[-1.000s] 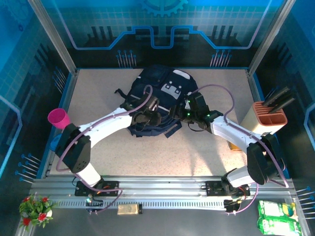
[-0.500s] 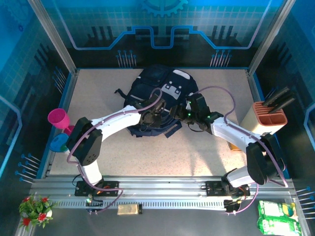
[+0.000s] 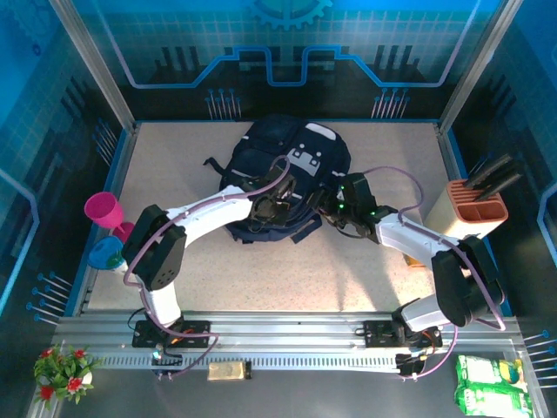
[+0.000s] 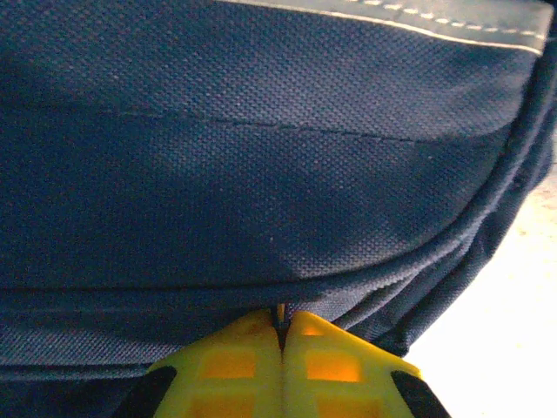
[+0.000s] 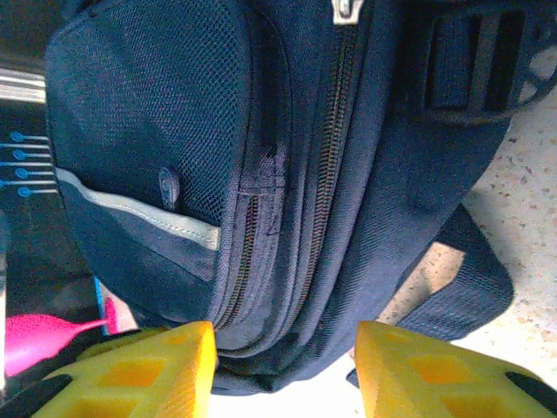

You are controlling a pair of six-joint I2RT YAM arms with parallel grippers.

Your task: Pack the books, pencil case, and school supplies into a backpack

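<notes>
Opening the backpack (image 5: pixel 287 131) is seemingly the step underway: the left end effector (image 4: pixel 280 324) is pressing closed at its seam, the right end effector (image 5: pixel 283 353) is gaping empty beside its edge. It is lying zipped on the counter (image 3: pixel 174 165); next needs a zipper pull.

backpack (image 3: pixel 270 148): navy woven cloth, matt, visible weave
side pocket (image 5: pixel 148 113): open mesh fabric
zipper pull (image 5: pixel 346 10): grey metal, dull sheen
left gripper fingers (image 4: pixel 226 366): yellow plastic, smooth
table (image 3: pixel 174 165): pale speckled, matt
cup (image 3: pixel 103 209): magenta plastic, smooth
</notes>
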